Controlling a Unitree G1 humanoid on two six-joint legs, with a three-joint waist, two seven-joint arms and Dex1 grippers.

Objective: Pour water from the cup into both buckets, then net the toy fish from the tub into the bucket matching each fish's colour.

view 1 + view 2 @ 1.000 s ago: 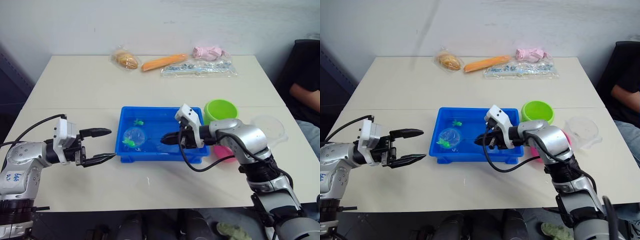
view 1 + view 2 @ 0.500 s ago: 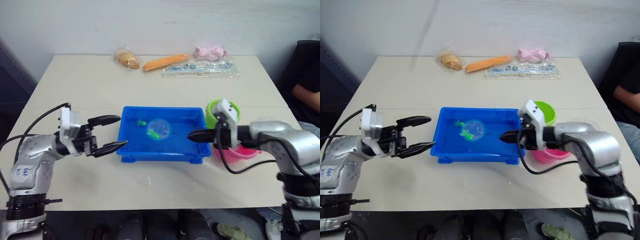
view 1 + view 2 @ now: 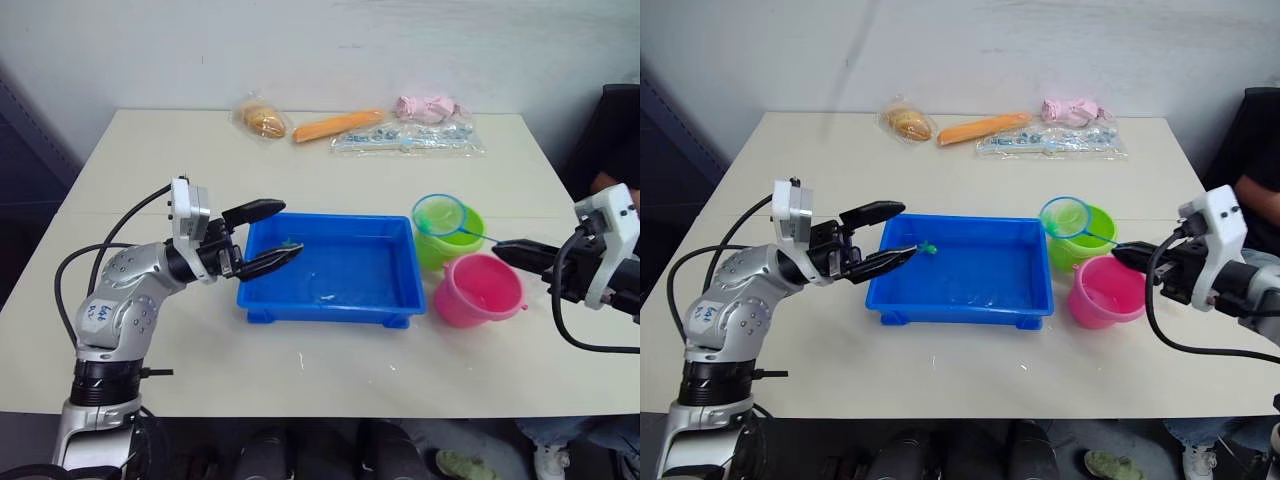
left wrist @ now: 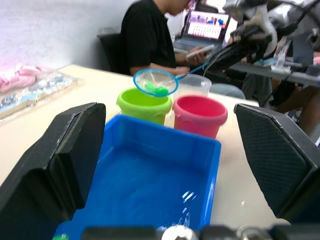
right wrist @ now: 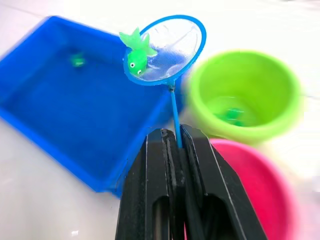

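1. The right tool [image 5: 172,137] is clamping its two black fingers on the thin blue handle of a small round net [image 5: 170,47], and it is holding the net in the air above the left edge of the lime green bucket [image 3: 447,235].
2. A green toy fish [image 5: 136,52] is lying in the net, at the rim on the side toward the tub.
3. Another small green fish [image 5: 231,115] is already sitting at the bottom of the green bucket, in the water.
4. The pink bucket [image 3: 478,291] is standing just beside the green bucket, on the side nearer to the robot, and the two are close to touching.
5. The blue tub [image 3: 330,268] is resting in the middle of the desk [image 3: 160,170], just left of both buckets, with water in it.
6. One green fish [image 3: 927,246] is floating in the far left corner of the tub.
7. The left tool [image 3: 272,235] is hovering over the left edge of the tub with its fingers spread apart, gripping nothing.
8. The clear cup [image 4: 195,85] is standing behind the two buckets, seen from the left wrist.
9. At the far edge of the desk some bagged things are lying: a bread roll [image 3: 263,120], a carrot [image 3: 335,124] and a pink bag [image 3: 428,106].
10. A person in a black shirt [image 4: 145,40] is sitting beyond the right end of the desk.
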